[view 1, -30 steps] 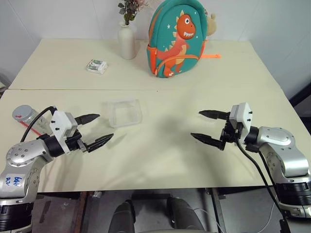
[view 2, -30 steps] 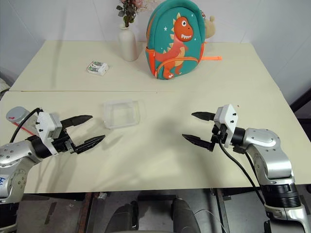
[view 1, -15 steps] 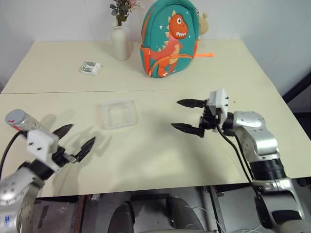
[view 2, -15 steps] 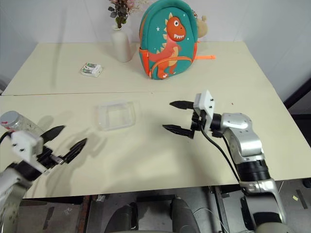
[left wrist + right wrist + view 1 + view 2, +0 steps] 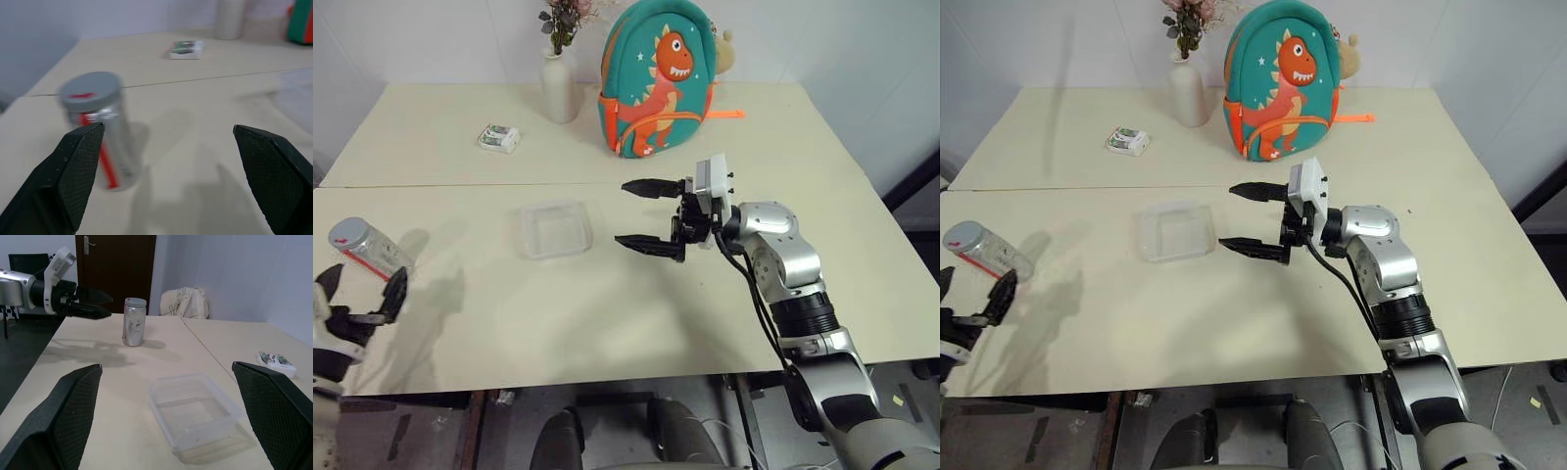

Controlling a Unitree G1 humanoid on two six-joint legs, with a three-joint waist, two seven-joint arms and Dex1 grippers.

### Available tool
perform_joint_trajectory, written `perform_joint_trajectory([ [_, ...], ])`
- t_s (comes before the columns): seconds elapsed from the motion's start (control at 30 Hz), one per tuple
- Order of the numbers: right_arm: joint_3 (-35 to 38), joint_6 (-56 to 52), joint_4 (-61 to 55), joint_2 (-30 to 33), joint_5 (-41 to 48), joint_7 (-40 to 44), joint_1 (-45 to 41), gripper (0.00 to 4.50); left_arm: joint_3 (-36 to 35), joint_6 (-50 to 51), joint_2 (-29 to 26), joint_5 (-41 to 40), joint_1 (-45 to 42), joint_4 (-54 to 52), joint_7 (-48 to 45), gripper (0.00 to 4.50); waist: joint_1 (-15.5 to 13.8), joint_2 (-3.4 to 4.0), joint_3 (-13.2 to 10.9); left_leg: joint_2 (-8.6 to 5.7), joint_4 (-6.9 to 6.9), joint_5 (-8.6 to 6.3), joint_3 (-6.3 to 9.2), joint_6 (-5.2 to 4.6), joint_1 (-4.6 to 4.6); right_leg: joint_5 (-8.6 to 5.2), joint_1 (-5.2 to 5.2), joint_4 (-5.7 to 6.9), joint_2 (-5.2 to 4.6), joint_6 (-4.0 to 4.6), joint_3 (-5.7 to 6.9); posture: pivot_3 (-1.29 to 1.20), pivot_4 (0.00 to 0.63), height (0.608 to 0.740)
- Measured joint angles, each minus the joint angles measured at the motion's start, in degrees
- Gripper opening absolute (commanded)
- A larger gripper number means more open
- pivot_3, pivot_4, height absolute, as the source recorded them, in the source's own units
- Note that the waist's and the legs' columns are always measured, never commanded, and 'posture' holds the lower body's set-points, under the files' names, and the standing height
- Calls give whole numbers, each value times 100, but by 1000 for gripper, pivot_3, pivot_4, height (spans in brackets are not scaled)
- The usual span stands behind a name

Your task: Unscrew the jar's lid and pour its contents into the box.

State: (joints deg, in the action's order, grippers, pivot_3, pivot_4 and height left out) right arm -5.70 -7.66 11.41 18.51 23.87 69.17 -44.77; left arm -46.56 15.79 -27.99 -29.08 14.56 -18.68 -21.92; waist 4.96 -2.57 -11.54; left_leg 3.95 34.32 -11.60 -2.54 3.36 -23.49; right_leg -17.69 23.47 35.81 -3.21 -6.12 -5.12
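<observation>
The clear jar (image 5: 370, 252) stands upright on the table near its left edge, a red mark on its side and the grey lid (image 5: 345, 232) screwed on. I cannot make out the contents inside it. My left gripper (image 5: 359, 290) hovers open just in front of the jar, and in the left wrist view the jar (image 5: 102, 142) stands beyond the left finger. The clear box (image 5: 555, 228) lies mid-table. My right gripper (image 5: 624, 212) is open and points at the box from its right, a short gap away. The right wrist view looks over the box (image 5: 193, 409) toward the jar (image 5: 133, 323).
At the back of the table stand a white vase (image 5: 558, 88) with flowers and a teal dinosaur backpack (image 5: 656, 83). A small white-and-green packet (image 5: 497, 137) lies behind the box. A seam (image 5: 460, 184) runs across the table.
My left gripper has swung left and back to the table's near-left corner, in front of the jar. My right gripper has moved left and up toward the box. Both stayed open.
</observation>
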Motion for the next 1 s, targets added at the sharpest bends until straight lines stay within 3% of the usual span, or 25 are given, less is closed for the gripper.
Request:
perform_joint_trajectory([
  [0.23, 7, 10, -41, 40, -44, -127, 70, 4500, -102, -233, -203, -24, -36, 623, -253, 4494, 0, -1, 1, 10, -29, -7, -4, 9, 0, -5, 15, -3, 4, 8, 3, 0, 150, 740],
  [0.47, 48, 10, -129, 104, -52, -262, 102, 4500, -167, -681, -876, 126, -616, 1948, -498, 4494, -2, -1, 1, 30, -28, -10, -6, 15, 7, -11, 16, 3, 26, 19, 4, 0, 150, 740],
  [0.63, 64, 8, -250, 123, -51, -349, 157, 4500, 164, -979, -1111, 295, -1123, 2652, -705, 4494, 0, -1, 1, 36, -29, -18, -18, 27, 6, -9, 17, 0, 25, 16, 0, 0, 150, 740],
  [0.8, 72, -15, -466, 130, -42, -441, 274, 4500, 301, -1181, -1299, 444, -1497, 3249, -742, 4494, -10, -4, 3, 84, -30, -33, -20, 52, 7, 21, 27, 10, 75, -40, 3, 0, 150, 740],
  [1.0, 95, -41, -549, 143, -37, -522, 319, 4500, 535, -1464, -1474, 556, -1911, 3862, -864, 4494, -5, -4, 2, 96, -38, -36, -28, 57, 9, 16, 39, 16, 90, -31, 1, 0, 150, 740],
])
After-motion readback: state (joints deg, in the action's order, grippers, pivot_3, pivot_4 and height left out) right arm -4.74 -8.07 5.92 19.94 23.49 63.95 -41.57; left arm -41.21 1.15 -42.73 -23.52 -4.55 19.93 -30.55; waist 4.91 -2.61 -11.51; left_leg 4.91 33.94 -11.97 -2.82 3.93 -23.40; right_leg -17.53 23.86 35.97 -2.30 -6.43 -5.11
